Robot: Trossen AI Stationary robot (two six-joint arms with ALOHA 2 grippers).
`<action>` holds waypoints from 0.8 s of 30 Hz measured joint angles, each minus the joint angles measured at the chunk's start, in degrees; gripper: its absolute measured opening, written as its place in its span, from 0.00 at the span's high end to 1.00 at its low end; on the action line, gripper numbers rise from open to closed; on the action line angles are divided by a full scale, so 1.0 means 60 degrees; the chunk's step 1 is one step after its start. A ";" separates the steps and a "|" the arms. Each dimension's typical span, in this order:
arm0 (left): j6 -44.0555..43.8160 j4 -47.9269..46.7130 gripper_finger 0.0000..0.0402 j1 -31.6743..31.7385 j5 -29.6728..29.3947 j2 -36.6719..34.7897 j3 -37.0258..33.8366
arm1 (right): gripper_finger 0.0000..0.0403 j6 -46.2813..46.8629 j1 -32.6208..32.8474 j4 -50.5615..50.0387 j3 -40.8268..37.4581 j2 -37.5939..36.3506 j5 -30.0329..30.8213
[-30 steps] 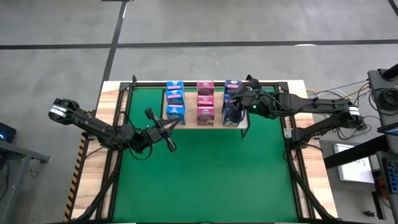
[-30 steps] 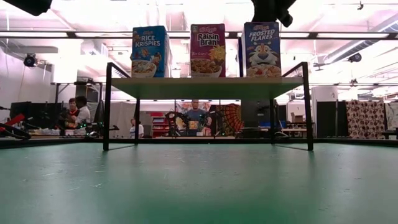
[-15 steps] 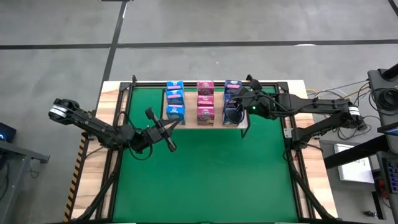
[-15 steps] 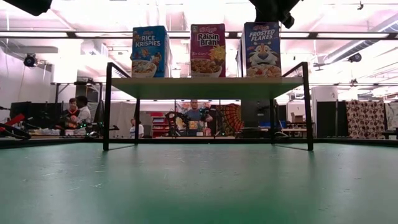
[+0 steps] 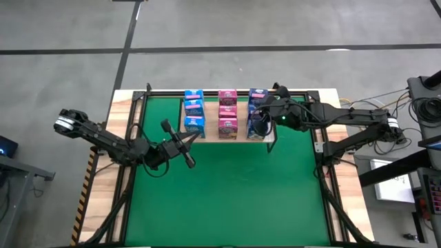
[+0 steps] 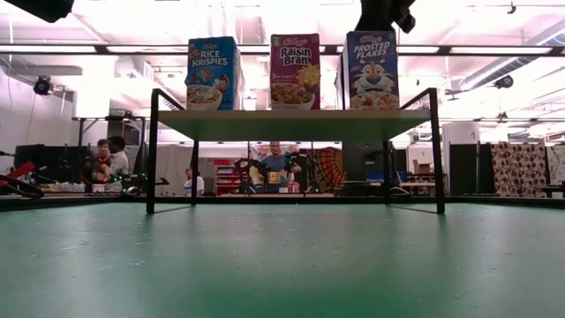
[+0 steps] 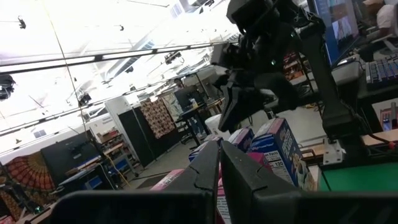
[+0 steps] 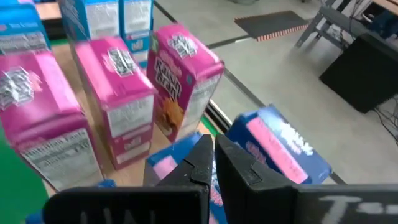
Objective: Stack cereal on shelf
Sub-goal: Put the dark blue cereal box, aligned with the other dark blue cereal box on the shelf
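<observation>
I am hovering my right hand (image 5: 265, 110), fingers pressed together and holding nothing, over the dark blue cereal (image 5: 258, 114) standing on the shelf (image 6: 291, 124), risking toppling a box if it dips.

The cereal boxes (image 8: 118, 118) are printed cardboard with a slight sheen, their pink, light blue and dark blue faces smooth and crisp at the folds. The shelf (image 6: 296, 124) is a pale wood board, matt, held in a thin black metal frame with a dull painted finish. Under it the surface (image 5: 227, 193) is covered by a green mat that looks matt and faintly scuffed, with small pale flecks in the low view; its bare edges show light wood with visible grain. Both arms are dark, matt metal and plastic. The right tool (image 8: 214, 158) has smooth black fingers, as does the left tool (image 7: 219, 174).
</observation>
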 joint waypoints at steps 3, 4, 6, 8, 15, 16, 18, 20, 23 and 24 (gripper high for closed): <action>-0.0001 0.0000 1.00 0.0001 0.0000 0.0000 0.0000 | 0.98 -0.0188 -0.0003 0.0040 0.0201 0.0000 0.0003; -0.0001 0.0000 1.00 0.0002 -0.0001 0.0000 0.0000 | 0.98 -0.0277 -0.0031 0.0113 0.0224 0.0000 0.0004; 0.0000 0.0000 1.00 -0.0001 0.0000 0.0000 0.0000 | 0.98 -0.0480 -0.0177 0.0326 0.0225 0.0000 0.0000; -0.0001 0.0000 1.00 0.0003 0.0001 0.0000 0.0000 | 0.98 -0.0676 -0.0394 0.0427 0.0225 0.0000 -0.0003; 0.0000 0.0001 1.00 0.0002 0.0007 0.0000 0.0000 | 0.98 -0.0985 -0.1573 0.0796 0.0230 0.0207 -0.0986; 0.0000 0.0002 1.00 0.0002 0.0007 0.0000 0.0000 | 0.98 -0.0989 -0.1787 0.0785 0.0237 0.0230 -0.1241; 0.0000 0.0004 1.00 0.0003 0.0007 0.0000 0.0000 | 0.98 -0.0986 -0.2123 0.0763 0.0298 0.0302 -0.1582; 0.0000 0.0004 1.00 0.0003 0.0011 0.0000 0.0000 | 0.98 -0.0983 -0.2380 0.0786 0.0373 0.0401 -0.1804; 0.0000 0.0004 1.00 -0.0001 0.0011 0.0000 0.0000 | 0.98 -0.0982 -0.2666 0.0730 0.0459 0.0513 -0.1974; 0.0000 0.0004 1.00 0.0003 0.0011 0.0000 0.0000 | 0.98 -0.0981 -0.2741 0.0742 0.0491 0.0560 -0.2131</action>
